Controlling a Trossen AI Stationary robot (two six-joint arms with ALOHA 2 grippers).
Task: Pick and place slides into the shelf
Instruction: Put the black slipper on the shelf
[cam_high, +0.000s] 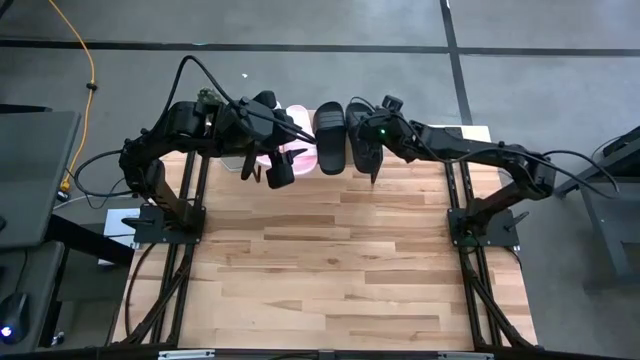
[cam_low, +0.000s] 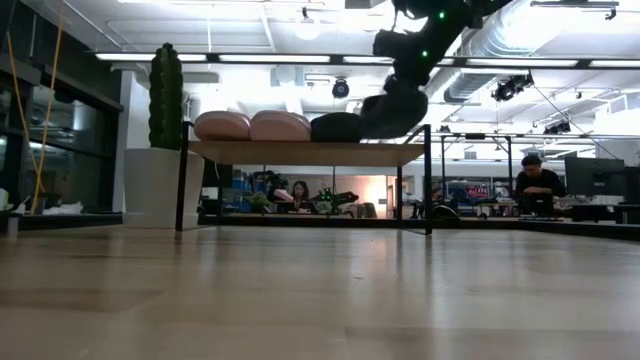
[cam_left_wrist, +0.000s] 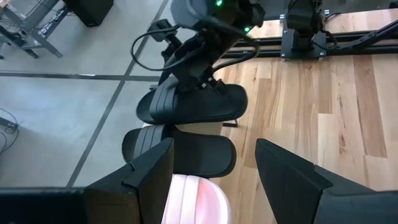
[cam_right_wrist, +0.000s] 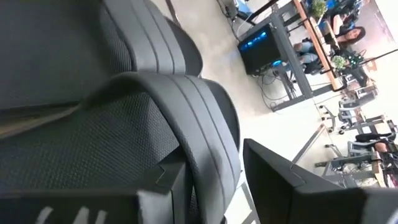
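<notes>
The shelf stands at the table's far edge. Two pale pink slides and one black slide lie side by side on its wooden top board. My right gripper is part open at the second black slide, which tilts above the board's right end, next to the first black slide. My left gripper hovers open over the pink slide nearest the black ones and touches nothing. My right gripper has the second black slide's wide strap between its part-open fingers, near the strap's side. One finger lies inside over the footbed and the other outside the slide's edge. It comes from above, slanting. The slide is tilted, its lower end near the shelf's board.
A white pot with a tall cactus stands just left of the shelf. The wide wooden table top stretches toward the near edge. People sit at desks in the room behind the table.
</notes>
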